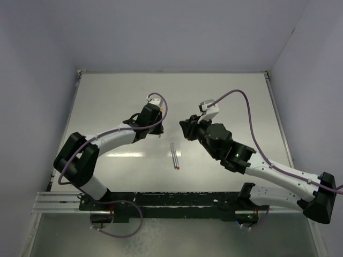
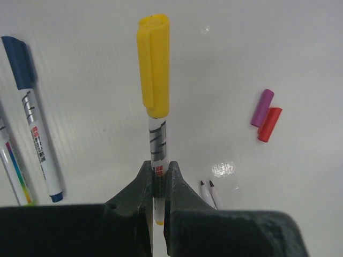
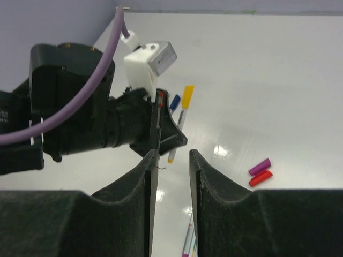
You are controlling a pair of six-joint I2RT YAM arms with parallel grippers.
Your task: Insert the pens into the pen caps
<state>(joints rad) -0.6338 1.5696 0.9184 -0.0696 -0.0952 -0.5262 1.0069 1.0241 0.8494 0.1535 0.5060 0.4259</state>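
Grip of left hand (image 2: 158, 184) clenched low on yellow pen (image 2: 158, 142), yellow cap (image 2: 154, 64) seated on its far end. Nearby right hand (image 3: 172, 155) released, empty. Light, stiff, slick plastic: likely best pinched mid-barrel. On surface (image 2: 241, 43), purple cap (image 2: 262, 107) touching red cap (image 2: 269, 124), two bare pens (image 1: 174, 156) near.

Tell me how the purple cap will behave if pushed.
The purple cap is a tube lying on its side: probably light, apt to roll. It touches the red cap, so a push likely shifts both. The glossy table may let it skid.
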